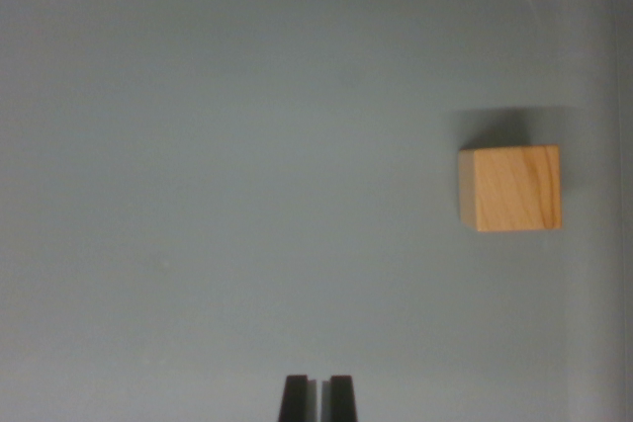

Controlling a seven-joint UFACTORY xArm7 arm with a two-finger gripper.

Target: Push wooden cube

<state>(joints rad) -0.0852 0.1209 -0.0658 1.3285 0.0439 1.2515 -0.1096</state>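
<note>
Tool (pixel 317 397) narrow, nearly closed, empty. Wooden cube (pixel 510 188) well up-right of it; should align behind cube before pushing.

You have one view only, from the camera on the wrist, looking straight down onto the grey table (pixel 198 195) from above. The gripper (pixel 317 387) pokes into the frame at the bottom edge, in the centre, so you are looking past its tips to the surface beyond them, and the wooden cube (pixel 510 188) sits toward the wrist view's right with its top face and one side showing. The camera hangs close enough that bare tabletop fills nearly the whole frame, with no second view to compare.
</note>
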